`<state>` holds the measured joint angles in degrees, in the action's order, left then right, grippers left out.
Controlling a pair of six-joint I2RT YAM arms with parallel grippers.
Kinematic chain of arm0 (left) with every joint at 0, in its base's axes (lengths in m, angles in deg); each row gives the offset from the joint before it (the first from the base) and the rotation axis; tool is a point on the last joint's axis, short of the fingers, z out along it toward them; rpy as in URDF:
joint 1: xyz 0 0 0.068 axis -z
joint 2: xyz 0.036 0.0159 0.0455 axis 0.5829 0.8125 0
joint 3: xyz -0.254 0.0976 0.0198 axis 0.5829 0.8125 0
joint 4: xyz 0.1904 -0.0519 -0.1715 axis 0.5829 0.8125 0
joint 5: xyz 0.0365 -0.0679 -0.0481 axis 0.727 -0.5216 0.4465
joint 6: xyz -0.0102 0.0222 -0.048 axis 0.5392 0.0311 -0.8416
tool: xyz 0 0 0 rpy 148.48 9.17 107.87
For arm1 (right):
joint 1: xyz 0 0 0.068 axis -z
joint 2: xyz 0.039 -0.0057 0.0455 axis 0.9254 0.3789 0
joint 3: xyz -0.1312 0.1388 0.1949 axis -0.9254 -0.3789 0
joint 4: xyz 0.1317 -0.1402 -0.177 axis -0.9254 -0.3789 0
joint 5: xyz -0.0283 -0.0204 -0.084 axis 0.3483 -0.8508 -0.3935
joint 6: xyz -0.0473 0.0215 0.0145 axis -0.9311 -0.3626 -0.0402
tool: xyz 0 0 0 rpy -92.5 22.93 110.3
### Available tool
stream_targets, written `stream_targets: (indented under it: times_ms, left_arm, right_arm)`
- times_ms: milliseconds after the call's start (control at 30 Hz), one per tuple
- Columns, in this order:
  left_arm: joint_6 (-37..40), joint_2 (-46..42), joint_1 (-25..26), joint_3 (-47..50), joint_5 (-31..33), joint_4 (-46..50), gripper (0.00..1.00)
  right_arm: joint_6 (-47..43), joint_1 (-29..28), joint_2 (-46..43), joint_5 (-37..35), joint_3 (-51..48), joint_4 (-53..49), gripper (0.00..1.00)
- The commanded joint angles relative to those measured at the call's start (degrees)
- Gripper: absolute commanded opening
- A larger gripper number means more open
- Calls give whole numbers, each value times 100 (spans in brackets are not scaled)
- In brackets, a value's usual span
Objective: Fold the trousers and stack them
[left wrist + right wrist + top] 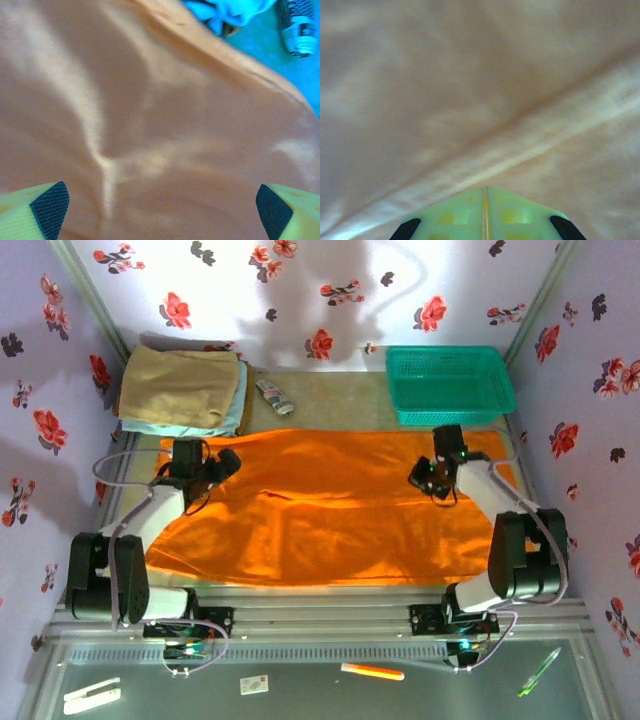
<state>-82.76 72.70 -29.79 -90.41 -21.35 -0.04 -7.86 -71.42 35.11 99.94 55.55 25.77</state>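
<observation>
The bright orange trousers (pixel 320 510) lie spread flat across the middle of the table, wide side to side, with soft creases. My left gripper (pixel 226 464) hovers over their left part, near the far left edge. In the left wrist view it (pixel 162 207) stands open, its fingers (pixel 50 207) wide apart over the cloth (pixel 150 125), nothing between them. My right gripper (pixel 420 480) is over the right part of the trousers. The right wrist view shows it (pixel 485 192) shut, the fingertips pressed together just above a long fold of orange cloth (pixel 480 100).
A green basket (pixel 450 385) stands at the back right, just beyond the trousers. A tan folded garment (pixel 180 388) lies on a light blue one (pixel 241 400) at the back left. A small striped packet (pixel 275 395) lies between them. Pens rest on the near shelf (pixel 372 672).
</observation>
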Motion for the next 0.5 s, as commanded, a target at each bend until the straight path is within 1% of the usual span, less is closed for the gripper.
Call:
stream_targets:
  times_ms: [0,100,167,267,367,467]
  left_arm:
    - [-284,-79,-295,334,288,-157,100]
    - [-402,-53,-516,513,343,-284,100]
    - [-532,-44,-639,644,352,-348,100]
    - [-650,-61,-791,882,385,-513,100]
    - [-675,-85,-881,968,352,-534,100]
    - [-650,-193,-925,931,298,-413,100]
  right_arm:
    - [193,364,104,137,-368,247,4]
    - [171,652,441,139,-379,359,0]
    - [212,795,694,96,-335,451,0]
    - [165,860,1062,28,-79,548,0]
    - [37,887,1418,-7,373,412,0]
    - [-8,888,1389,66,576,287,0]
